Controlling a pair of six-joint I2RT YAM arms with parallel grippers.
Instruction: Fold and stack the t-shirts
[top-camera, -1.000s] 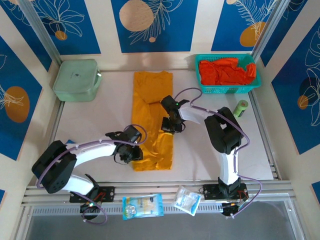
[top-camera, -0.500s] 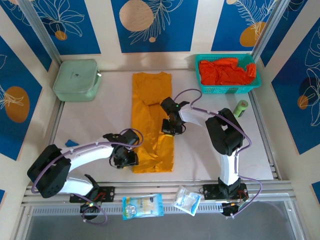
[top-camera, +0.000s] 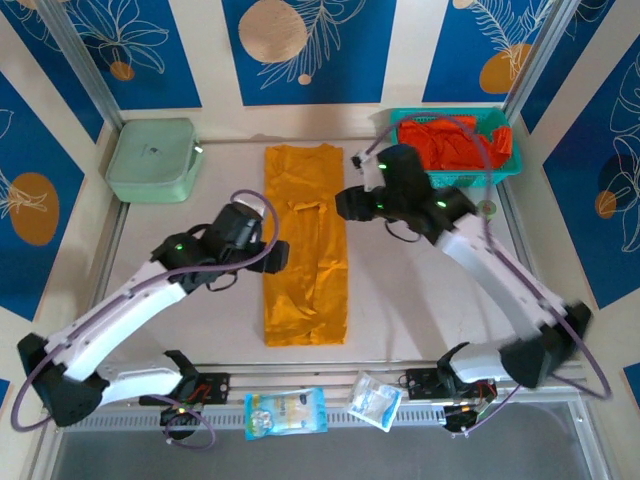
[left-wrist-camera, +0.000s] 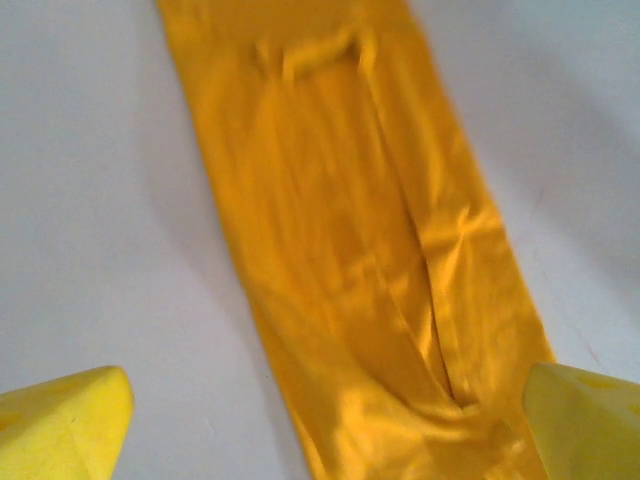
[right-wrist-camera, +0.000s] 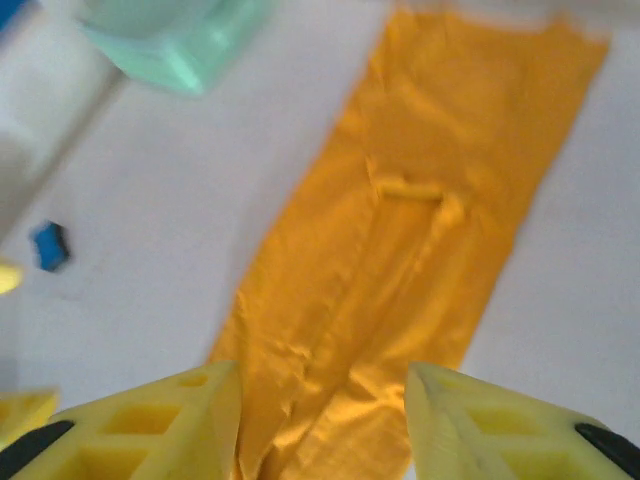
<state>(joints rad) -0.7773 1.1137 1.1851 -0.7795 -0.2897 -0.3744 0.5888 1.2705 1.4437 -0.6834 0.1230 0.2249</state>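
Note:
The mustard-yellow t-shirt (top-camera: 306, 245) lies flat on the table, folded into a long narrow strip running front to back. More t-shirts, bright red-orange (top-camera: 455, 143), are bunched in the teal basket (top-camera: 505, 172) at the back right. My left gripper (top-camera: 277, 255) hovers above the strip's left edge; its yellow fingers (left-wrist-camera: 62, 428) stand wide open over the cloth (left-wrist-camera: 350, 250), holding nothing. My right gripper (top-camera: 346, 203) hangs above the strip's right edge near the collar end, open (right-wrist-camera: 320, 425) with only the shirt (right-wrist-camera: 400, 260) far below.
A pale green lidded box (top-camera: 152, 158) sits at the back left, also seen from the right wrist (right-wrist-camera: 175, 40). A small blue item (right-wrist-camera: 48, 245) lies on the table's left. Two plastic packets (top-camera: 286, 411) (top-camera: 375, 400) rest on the front rail.
Both grippers have let go of the yellow shirt, opened and risen off the table. The left moved back along the strip's left edge; the right swung back toward the basket.

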